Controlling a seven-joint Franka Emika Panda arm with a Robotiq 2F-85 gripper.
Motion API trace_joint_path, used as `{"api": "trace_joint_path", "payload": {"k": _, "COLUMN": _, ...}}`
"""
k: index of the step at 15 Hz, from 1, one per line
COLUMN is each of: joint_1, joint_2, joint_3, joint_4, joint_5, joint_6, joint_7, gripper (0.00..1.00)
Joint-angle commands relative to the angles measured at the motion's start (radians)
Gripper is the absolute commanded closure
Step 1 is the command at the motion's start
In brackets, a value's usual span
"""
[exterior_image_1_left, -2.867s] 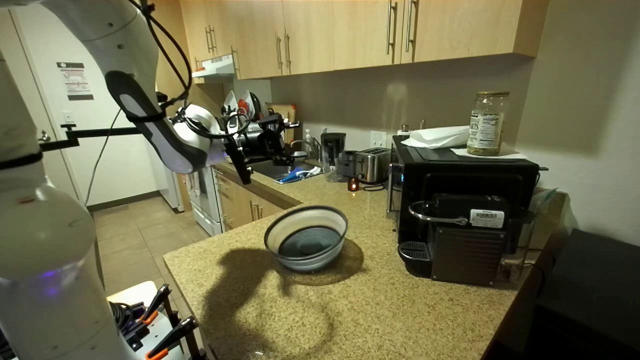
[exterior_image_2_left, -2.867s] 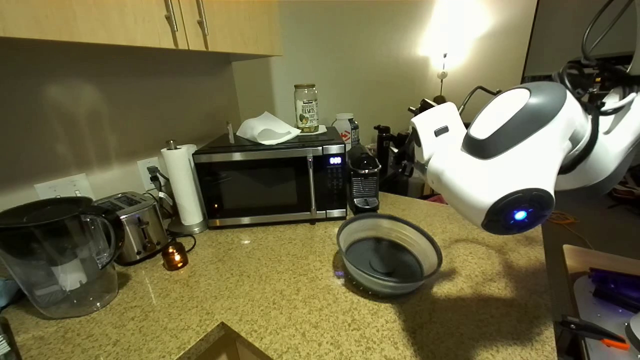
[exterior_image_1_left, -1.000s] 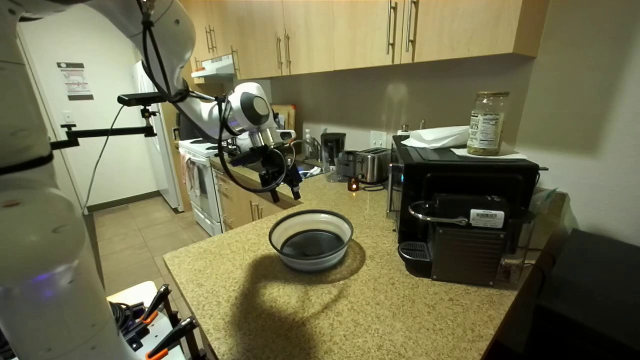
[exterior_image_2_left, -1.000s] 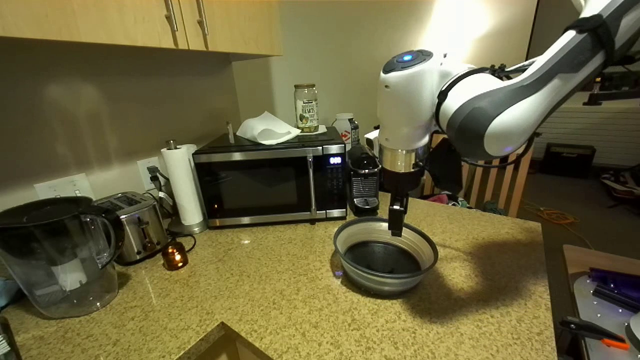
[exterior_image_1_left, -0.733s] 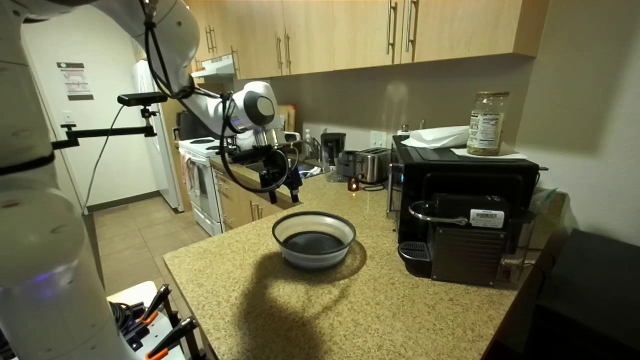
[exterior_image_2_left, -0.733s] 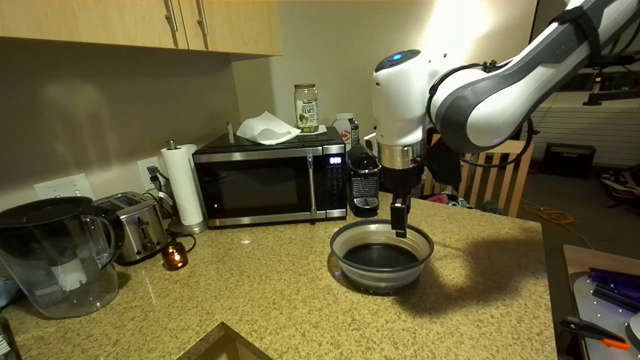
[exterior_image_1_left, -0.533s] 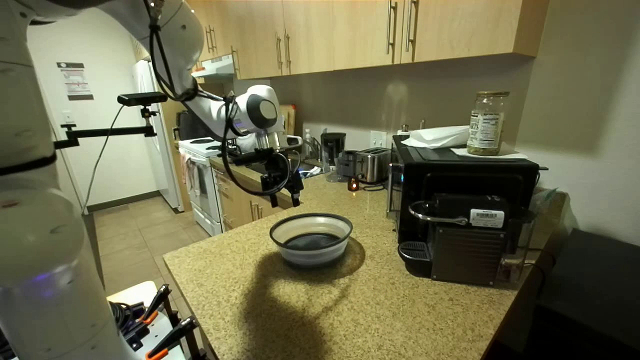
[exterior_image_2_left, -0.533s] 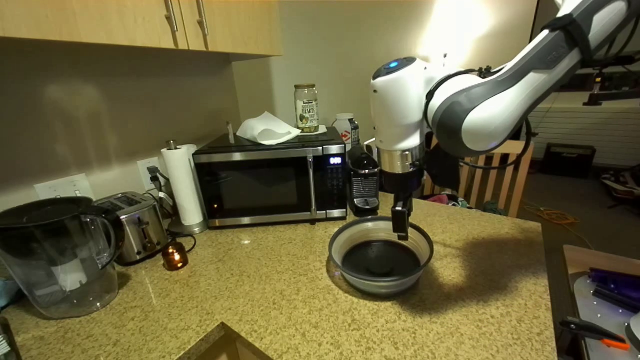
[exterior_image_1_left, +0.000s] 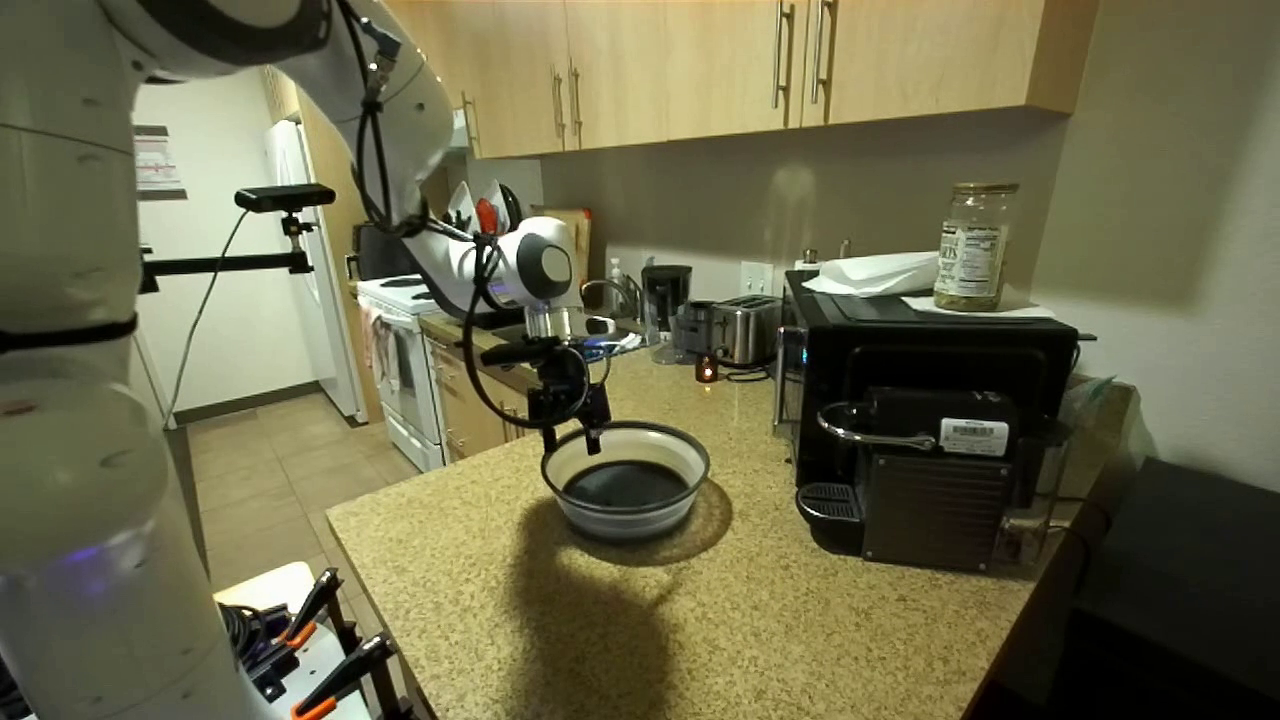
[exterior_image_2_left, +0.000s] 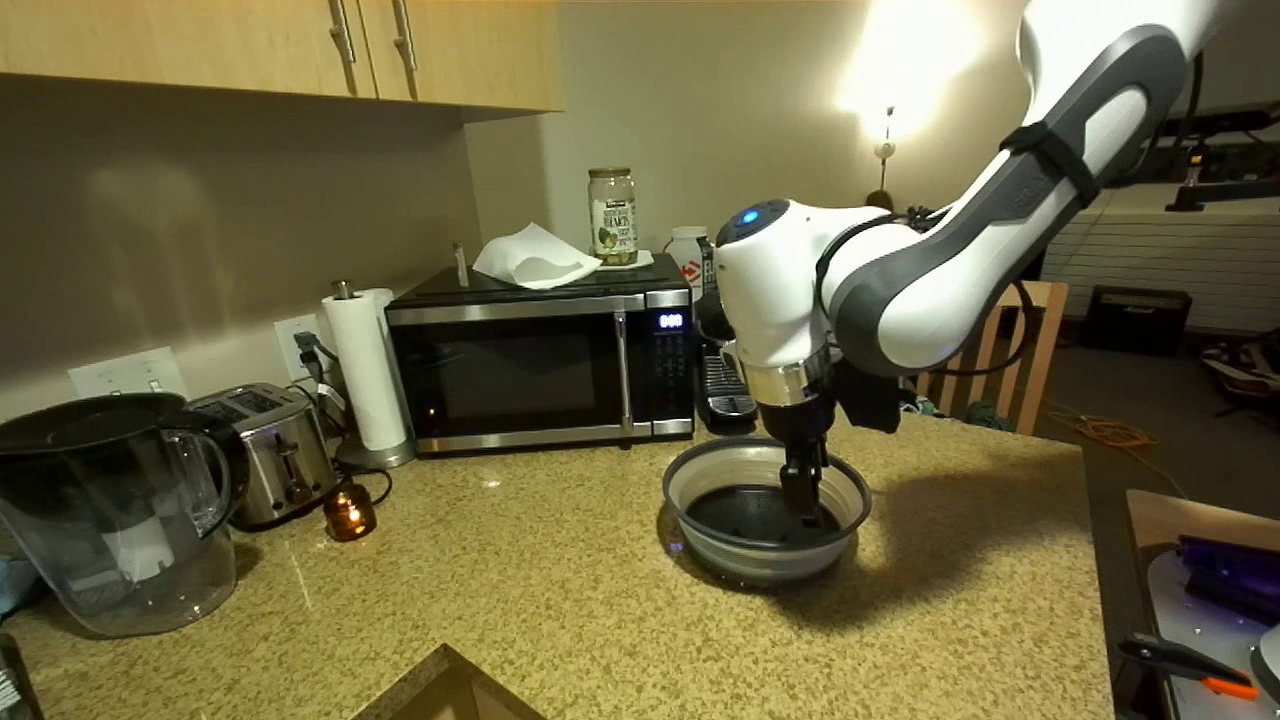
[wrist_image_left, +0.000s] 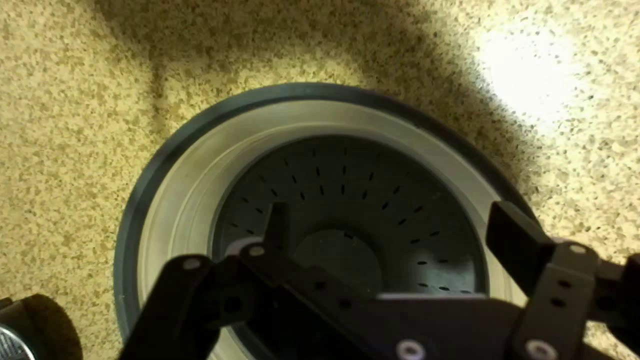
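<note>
A round colander (exterior_image_1_left: 625, 520) with pale sides, a dark rim and a dark slotted base stands on the speckled counter, with nothing seen inside it. My gripper (exterior_image_1_left: 572, 442) points down at its rim, jaws wide apart and nothing held. Seen by the wrist camera, one of the gripper's fingers (wrist_image_left: 276, 225) lies over the colander's dark base (wrist_image_left: 345, 210), while the opposite one overlaps the side wall and rim. In an exterior view the near fingertip (exterior_image_2_left: 803, 500) appears over the colander's inside. Whether either finger touches it, I cannot tell.
A black microwave (exterior_image_2_left: 540, 370) carries a glass jar (exterior_image_2_left: 613, 215) and crumpled paper (exterior_image_2_left: 535, 258). Beside it are a coffee machine (exterior_image_1_left: 935, 480), paper towels (exterior_image_2_left: 365, 370), a toaster (exterior_image_2_left: 280, 450) and a water pitcher (exterior_image_2_left: 110, 520). An amber candle (exterior_image_2_left: 350, 512) glows nearby. Cabinets (exterior_image_1_left: 620, 80) hang above.
From a sideways pose, my gripper has swung to point down, then dropped to the colander's rim. The colander's tilt changes slightly between frames, as if rocking. The jaws have stayed open over the last second.
</note>
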Motion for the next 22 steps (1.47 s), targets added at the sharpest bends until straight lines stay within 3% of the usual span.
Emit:
{"api": "trace_joint_path", "payload": {"k": 1, "joint_1": 0.009, "joint_2": 0.059, "joint_3": -0.011, "joint_4": 0.047, "joint_5": 0.012, "joint_6": -0.011, "joint_7": -0.029, "gripper": 0.00}}
{"api": "trace_joint_path", "payload": {"k": 5, "joint_1": 0.018, "joint_2": 0.094, "joint_3": -0.019, "joint_4": 0.087, "joint_5": 0.012, "joint_6": -0.041, "joint_7": -0.021, "gripper": 0.00}}
{"api": "trace_joint_path", "payload": {"k": 8, "joint_1": 0.058, "joint_2": 0.096, "joint_3": -0.050, "joint_4": 0.088, "joint_5": -0.106, "joint_6": -0.030, "joint_7": 0.047, "gripper": 0.00}}
{"api": "trace_joint_path", "payload": {"k": 10, "joint_1": 0.065, "joint_2": 0.093, "joint_3": -0.055, "joint_4": 0.094, "joint_5": -0.123, "joint_6": -0.045, "joint_7": 0.053, "gripper": 0.00}}
{"api": "trace_joint_path", "payload": {"k": 22, "joint_1": 0.062, "joint_2": 0.092, "joint_3": -0.065, "joint_4": 0.243, "joint_5": -0.101, "joint_6": -0.255, "joint_7": 0.064, "gripper": 0.00}}
